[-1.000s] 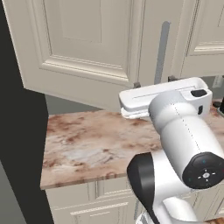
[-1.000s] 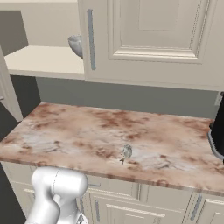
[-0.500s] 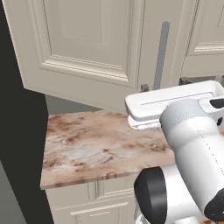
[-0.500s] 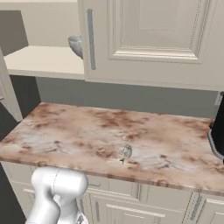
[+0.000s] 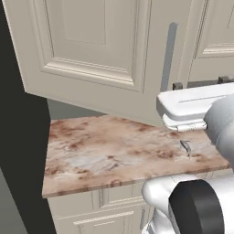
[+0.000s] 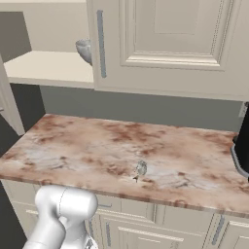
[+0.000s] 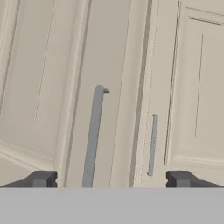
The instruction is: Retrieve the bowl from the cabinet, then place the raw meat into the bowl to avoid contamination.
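Note:
The cabinet [image 6: 48, 68] stands with its left door [image 5: 91, 50] swung out and its beige shelf showing. On that shelf sits the grey-white bowl [image 6: 83, 48], half hidden behind the edge of the shut right door. A small pale item [image 6: 141, 168], apparently the raw meat, lies on the reddish marble counter [image 6: 87, 146]; it is also the small pale item [image 5: 185, 146] just below my hand. My gripper [image 5: 200, 82] is raised in front of the cabinet, away from the bowl. In the hand view my gripper [image 7: 111, 179] is open and empty, facing a long grey door handle [image 7: 93, 135].
A second, shorter-looking handle [image 7: 152, 144] runs beside the first on the neighbouring door. A dark appliance [image 6: 240, 151] stands at the counter's right end. Cream drawers [image 6: 146, 228] sit under the counter. The open door overhangs the counter's left part.
My hand and arm have shifted right and closer to the left base camera. The jaws have stayed open. Bowl and pale item have not moved.

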